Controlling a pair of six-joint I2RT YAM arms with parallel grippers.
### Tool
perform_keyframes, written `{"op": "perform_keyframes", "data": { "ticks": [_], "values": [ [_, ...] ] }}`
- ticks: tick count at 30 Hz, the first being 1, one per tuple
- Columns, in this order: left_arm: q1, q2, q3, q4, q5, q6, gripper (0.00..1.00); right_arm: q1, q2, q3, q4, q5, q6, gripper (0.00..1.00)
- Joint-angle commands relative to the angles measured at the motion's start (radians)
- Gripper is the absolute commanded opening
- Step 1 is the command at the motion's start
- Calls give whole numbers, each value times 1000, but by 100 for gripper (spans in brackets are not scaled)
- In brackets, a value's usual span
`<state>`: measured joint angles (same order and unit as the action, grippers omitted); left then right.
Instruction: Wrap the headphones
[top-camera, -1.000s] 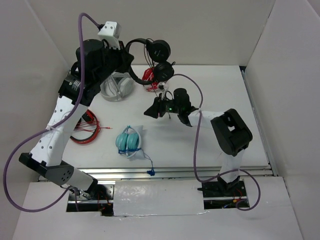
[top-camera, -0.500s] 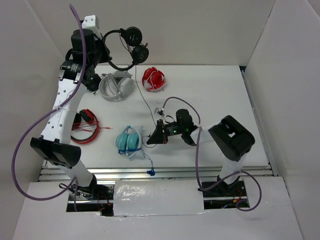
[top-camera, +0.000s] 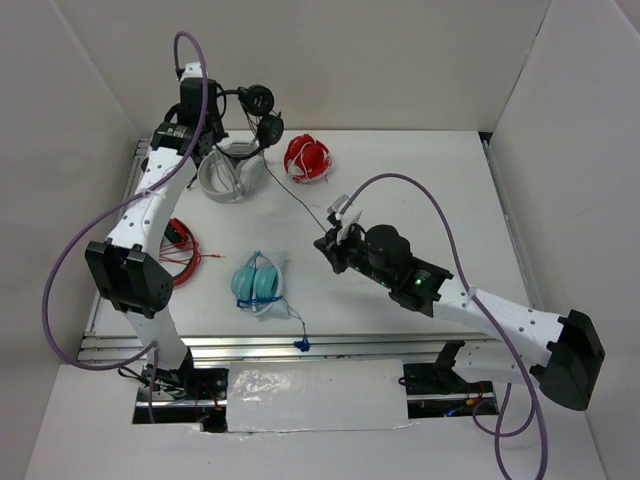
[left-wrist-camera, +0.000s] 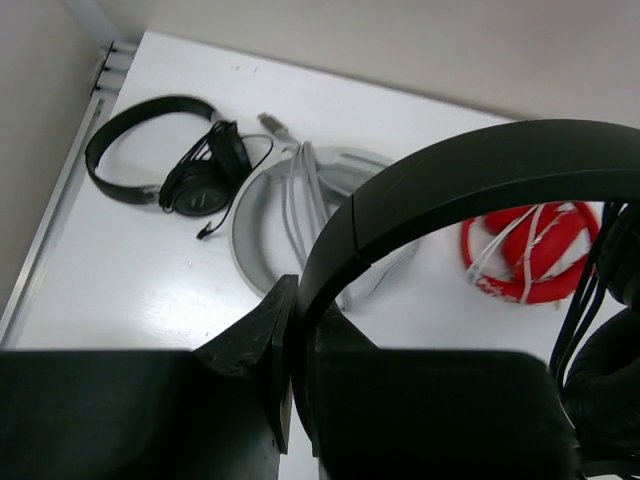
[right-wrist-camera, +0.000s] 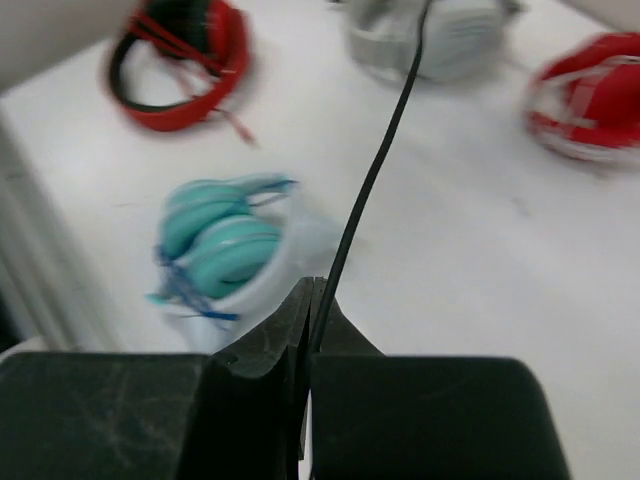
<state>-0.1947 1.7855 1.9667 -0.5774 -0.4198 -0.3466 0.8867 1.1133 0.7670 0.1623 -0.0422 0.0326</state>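
Note:
The all-black headphones (top-camera: 262, 112) hang in the air at the back left, above the table. My left gripper (top-camera: 222, 108) is shut on their thin headband (left-wrist-camera: 470, 170), seen up close in the left wrist view, where the gripper (left-wrist-camera: 295, 310) pinches it. Their thin black cable (top-camera: 300, 198) runs diagonally down to my right gripper (top-camera: 328, 243), which is shut on it mid-table. In the right wrist view the cable (right-wrist-camera: 385, 150) rises straight from the closed gripper (right-wrist-camera: 312, 300).
Grey headphones (top-camera: 232, 172) lie under the held pair. A red bundle (top-camera: 308, 158) lies beside them. Red-and-black headphones (top-camera: 172, 250) lie at the left, teal ones with a blue cable (top-camera: 257, 282) near the front. Another black pair (left-wrist-camera: 170, 165) lies at the back-left corner.
My left arm has carried the headphones left and lower, near the back wall. My right arm has swung out to the right, and its gripper has slid a little up the cable.

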Motion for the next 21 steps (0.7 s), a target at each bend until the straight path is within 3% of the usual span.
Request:
{"op": "perform_keyframes", "data": {
  "ticks": [1, 6, 9, 13, 21],
  "values": [
    [-51, 26, -58, 33, -103, -9, 0, 49, -55, 89, -194, 479, -135, 0],
    [-144, 52, -162, 60, -132, 54, 0, 106, -49, 184, -167, 740, -338, 0],
    [-196, 55, -213, 66, -110, 81, 0, 98, -37, 227, -55, 771, -474, 0],
    [-281, 5, -354, 149, -42, 138, 0, 45, -9, 287, 26, 753, -630, 0],
    [-468, -170, -601, 266, 81, 199, 0, -153, 89, 417, -21, 581, -672, 0]
  ]
}}
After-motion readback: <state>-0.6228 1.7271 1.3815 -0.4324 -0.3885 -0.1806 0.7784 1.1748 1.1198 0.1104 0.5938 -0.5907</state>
